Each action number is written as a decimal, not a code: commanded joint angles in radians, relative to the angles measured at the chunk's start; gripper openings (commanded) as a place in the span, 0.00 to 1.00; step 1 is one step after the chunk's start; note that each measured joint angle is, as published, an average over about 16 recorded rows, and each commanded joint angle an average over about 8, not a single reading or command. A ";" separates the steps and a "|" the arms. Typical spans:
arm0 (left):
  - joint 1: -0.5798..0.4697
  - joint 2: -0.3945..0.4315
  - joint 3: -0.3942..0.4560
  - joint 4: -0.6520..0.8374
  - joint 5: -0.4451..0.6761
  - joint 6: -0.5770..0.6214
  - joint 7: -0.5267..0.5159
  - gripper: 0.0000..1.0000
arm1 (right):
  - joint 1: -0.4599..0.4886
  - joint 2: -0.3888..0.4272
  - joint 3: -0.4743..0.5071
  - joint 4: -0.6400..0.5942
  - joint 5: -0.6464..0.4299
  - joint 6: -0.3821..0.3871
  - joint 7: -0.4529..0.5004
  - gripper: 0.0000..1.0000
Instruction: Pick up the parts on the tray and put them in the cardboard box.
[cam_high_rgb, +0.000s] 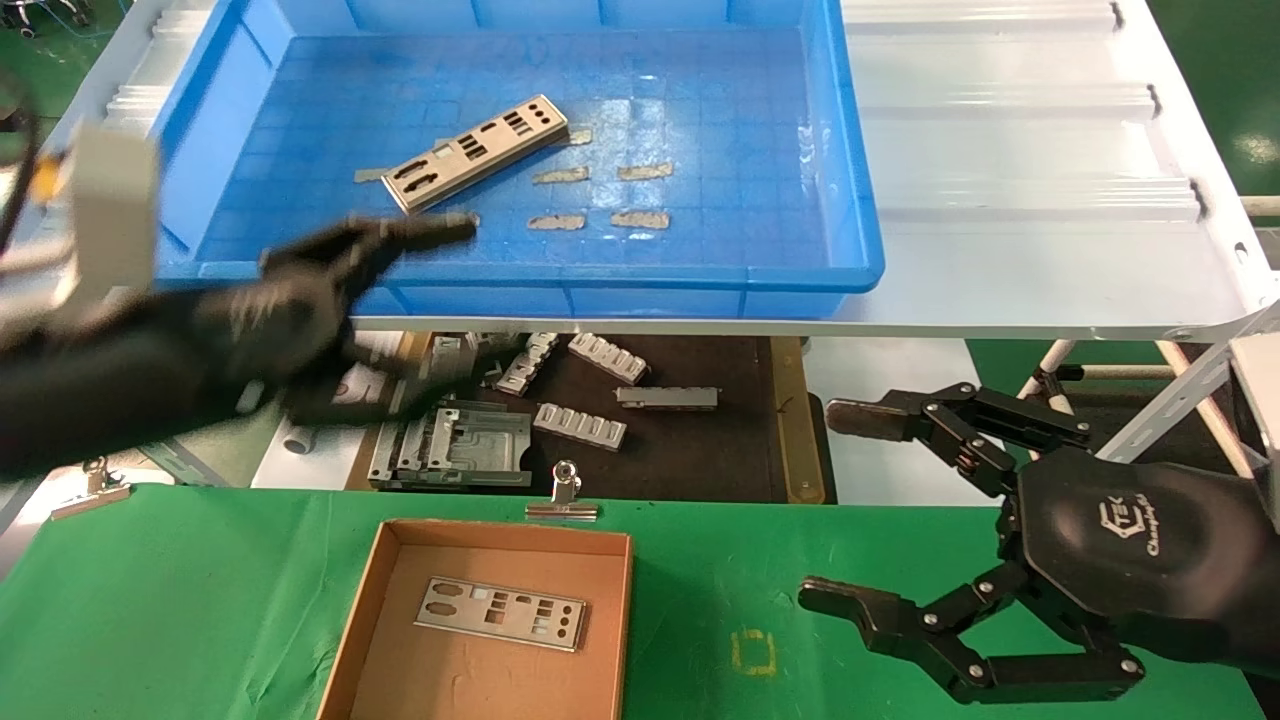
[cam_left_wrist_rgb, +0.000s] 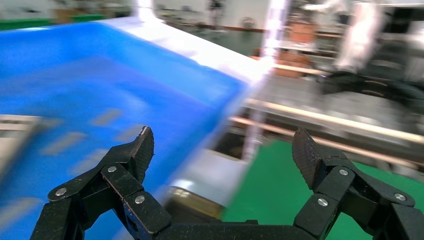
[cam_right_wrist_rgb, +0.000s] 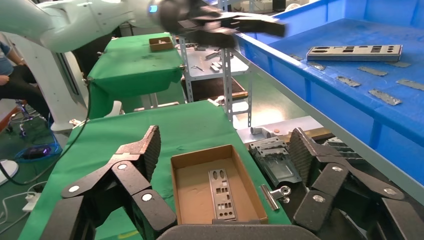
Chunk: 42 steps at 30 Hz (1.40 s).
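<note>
One silver plate lies aslant on the floor of the blue tray; it also shows in the right wrist view. A second plate lies flat in the cardboard box on the green table, and shows in the right wrist view too. My left gripper is open, empty and blurred by motion, above the tray's front left rim, short of the plate. In its own view the tray fills the side. My right gripper is open and empty, to the right of the box.
Below the shelf, a dark mat holds grey ribbed brackets and a larger framed grey piece. A binder clip sits on the green cloth's far edge by the box. A white ribbed shelf panel extends right of the tray.
</note>
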 joint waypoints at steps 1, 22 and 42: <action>-0.040 0.031 0.009 0.033 0.039 -0.065 -0.006 1.00 | 0.000 0.000 0.000 0.000 0.000 0.000 0.000 0.00; -0.546 0.257 0.201 0.631 0.396 -0.050 0.153 1.00 | 0.000 0.000 0.000 0.000 0.000 0.000 0.000 0.00; -0.672 0.333 0.218 0.937 0.422 0.010 0.336 0.00 | 0.000 0.000 0.000 0.000 0.000 0.000 0.000 0.00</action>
